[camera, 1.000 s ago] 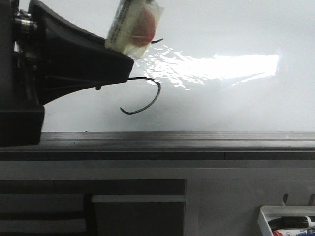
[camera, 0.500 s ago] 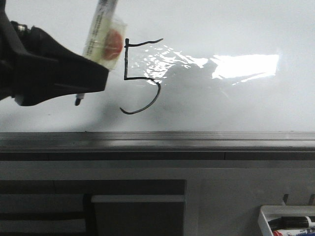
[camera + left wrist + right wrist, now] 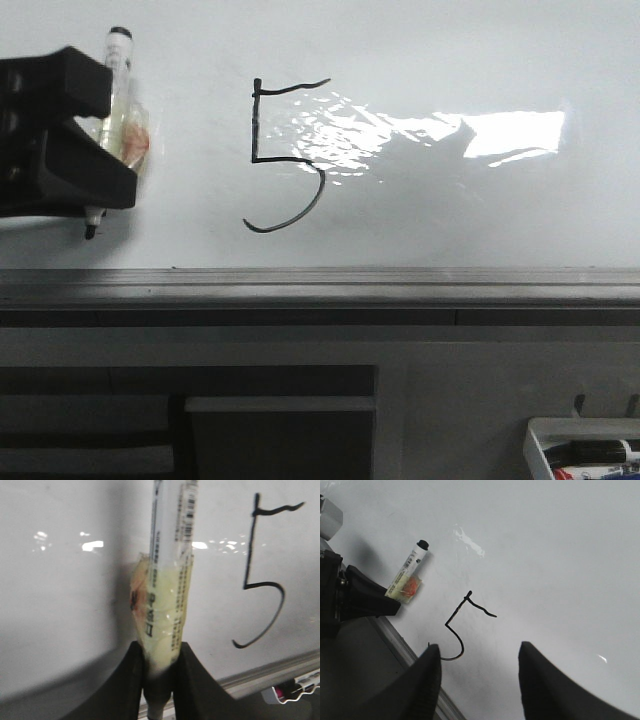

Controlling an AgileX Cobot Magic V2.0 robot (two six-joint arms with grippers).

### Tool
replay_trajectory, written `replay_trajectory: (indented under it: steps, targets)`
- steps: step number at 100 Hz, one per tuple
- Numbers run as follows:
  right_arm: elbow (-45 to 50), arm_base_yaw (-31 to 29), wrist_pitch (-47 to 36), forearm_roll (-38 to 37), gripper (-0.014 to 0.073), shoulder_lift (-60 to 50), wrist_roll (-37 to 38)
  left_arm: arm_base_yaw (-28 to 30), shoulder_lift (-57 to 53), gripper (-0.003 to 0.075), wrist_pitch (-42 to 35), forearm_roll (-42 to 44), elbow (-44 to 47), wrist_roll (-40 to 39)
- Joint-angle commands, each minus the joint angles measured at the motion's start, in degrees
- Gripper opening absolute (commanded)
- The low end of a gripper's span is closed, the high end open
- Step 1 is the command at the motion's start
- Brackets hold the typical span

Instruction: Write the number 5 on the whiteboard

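Observation:
A black hand-drawn number 5 stands on the whiteboard; it also shows in the left wrist view and the right wrist view. My left gripper is at the far left, well left of the digit, shut on a marker wrapped in yellowish tape, tip pointing down. In the left wrist view the marker sits clamped between the fingers of the left gripper. My right gripper is open and empty above the board, well away from the digit.
A grey metal rim runs along the board's near edge. A small white tray with markers sits at the lower right. A bright glare patch lies right of the digit.
My left gripper has moved left with the marker, away from the digit, and the whole 5 now shows uncovered.

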Motion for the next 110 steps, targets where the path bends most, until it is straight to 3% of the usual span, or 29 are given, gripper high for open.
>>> replay_trajectory:
  steps: [1,33,40,57,69,110]
  targets:
    - [-1.8,-0.4,-3.4,-0.4,0.0302,-1.0,0.2,0.4,1.1,-0.0020,-4.5,-0.7,-2.1,-0.5]
    - [-1.8,-0.4,-3.0,-0.2,0.0302,-1.0,0.2,0.4,2.1,-0.0003,-8.0,-0.1,-2.2,-0.5]
    - [-1.8,-0.4,-3.0,-0.2,0.0302,-1.0,0.2,0.4,2.1,0.0074,-8.8,-0.1,-2.2,-0.5]
    - [-1.8,-0.4,-3.0,-0.2,0.0302,-1.0,0.2,0.4,2.1,0.0346,-9.0,-0.1,-2.2,-0.5]
    - [-1.7,-0.4,-3.0,-0.2,0.0302,-1.0,0.2,0.4,2.1,0.0449,-8.9,-0.1,-2.2,-0.5]
    - [2.6,-0.4,-3.2,-0.2,0.0302,-1.0,0.3,0.4,-5.5,0.0462,-2.9,-0.1,-2.2,-0.5]
